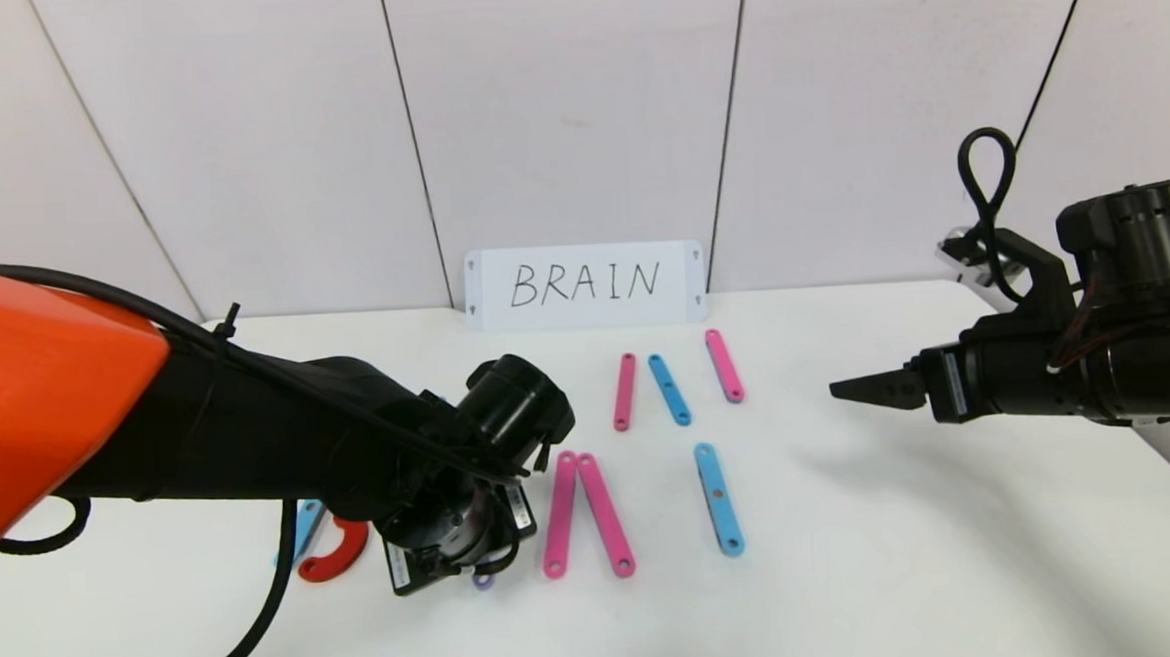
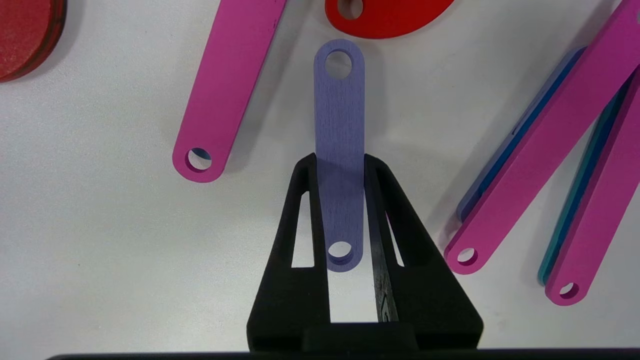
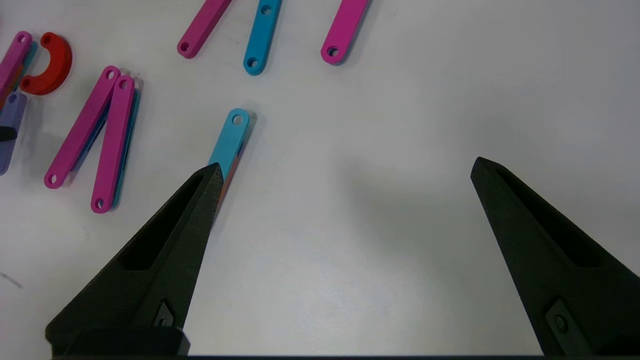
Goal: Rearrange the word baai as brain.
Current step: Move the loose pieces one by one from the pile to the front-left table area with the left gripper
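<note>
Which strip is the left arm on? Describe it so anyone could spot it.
Start at the white BRAIN card, then come forward and left to the left gripper. Its fingers are shut on the purple strip, the only purple piece; its neighbours are pink strips and red curves.

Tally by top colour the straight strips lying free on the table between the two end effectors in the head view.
Pink strips: 4
Light-blue strips: 2
Total: 6
Not counted: the purple strip, gripped in the left end effector.
</note>
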